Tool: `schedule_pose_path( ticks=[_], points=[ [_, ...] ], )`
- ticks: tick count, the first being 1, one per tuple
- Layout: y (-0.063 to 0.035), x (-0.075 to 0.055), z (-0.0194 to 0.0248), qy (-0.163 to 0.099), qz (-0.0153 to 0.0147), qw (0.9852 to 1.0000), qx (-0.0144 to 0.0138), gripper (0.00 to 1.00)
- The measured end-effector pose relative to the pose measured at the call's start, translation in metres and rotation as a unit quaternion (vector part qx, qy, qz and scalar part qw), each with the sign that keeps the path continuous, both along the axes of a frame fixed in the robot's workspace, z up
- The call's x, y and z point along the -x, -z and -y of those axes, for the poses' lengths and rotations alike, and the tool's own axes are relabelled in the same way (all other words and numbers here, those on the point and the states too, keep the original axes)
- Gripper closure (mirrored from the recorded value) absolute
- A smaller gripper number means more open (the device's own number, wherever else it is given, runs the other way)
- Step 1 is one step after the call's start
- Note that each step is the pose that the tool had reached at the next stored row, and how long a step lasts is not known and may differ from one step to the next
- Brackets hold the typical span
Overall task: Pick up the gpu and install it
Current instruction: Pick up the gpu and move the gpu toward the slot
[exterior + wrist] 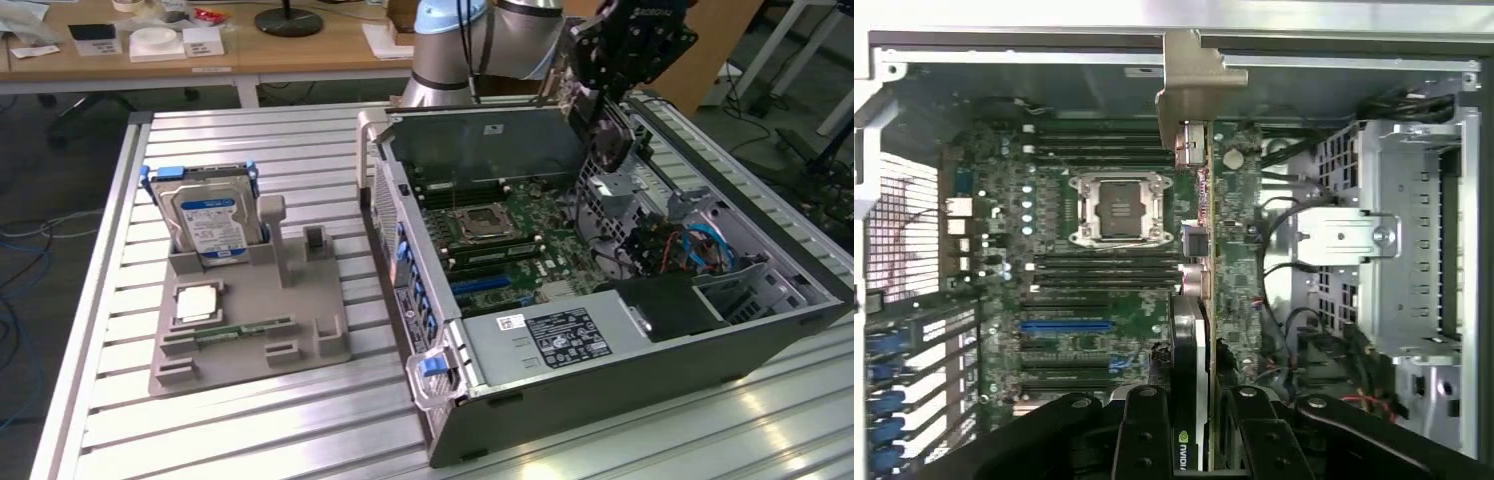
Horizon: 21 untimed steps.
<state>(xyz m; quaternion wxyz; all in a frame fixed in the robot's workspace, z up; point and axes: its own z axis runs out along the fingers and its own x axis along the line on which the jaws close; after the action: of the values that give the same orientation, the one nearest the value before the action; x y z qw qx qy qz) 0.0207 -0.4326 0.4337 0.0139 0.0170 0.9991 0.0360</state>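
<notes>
The gpu (609,125) hangs edge-down over the open computer case (747,335), near its far wall. My gripper (617,85) is shut on its upper edge. In the wrist view the gpu (1196,300) shows edge-on as a thin card, with its silver bracket (1192,85) at the far end. The black fingers (1144,435) clamp it from both sides, so my gripper (1196,420) sits astride the card. Below it lies the green motherboard (1044,260) with a CPU socket (1116,208) and a blue slot (1066,326).
A grey fixture (254,345) on the slatted table at the exterior view's left holds a hard drive (207,218) upright, a memory stick (247,328) and a chip (198,303). Inside the case are a drive cage (1399,250), loose cables (694,250) and a power supply (561,335).
</notes>
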Motion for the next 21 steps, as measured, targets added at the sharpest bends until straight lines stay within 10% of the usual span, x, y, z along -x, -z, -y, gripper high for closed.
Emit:
schedule_pose_path(
  ticks=[3,21],
  points=[
    [0.0,-0.038,0.0,-0.001,0.0,1.0,-0.0002,0.73],
    [0.0029,-0.039,0.014,-0.002,0.0,1.0,-0.0003,0.73]
  ],
)
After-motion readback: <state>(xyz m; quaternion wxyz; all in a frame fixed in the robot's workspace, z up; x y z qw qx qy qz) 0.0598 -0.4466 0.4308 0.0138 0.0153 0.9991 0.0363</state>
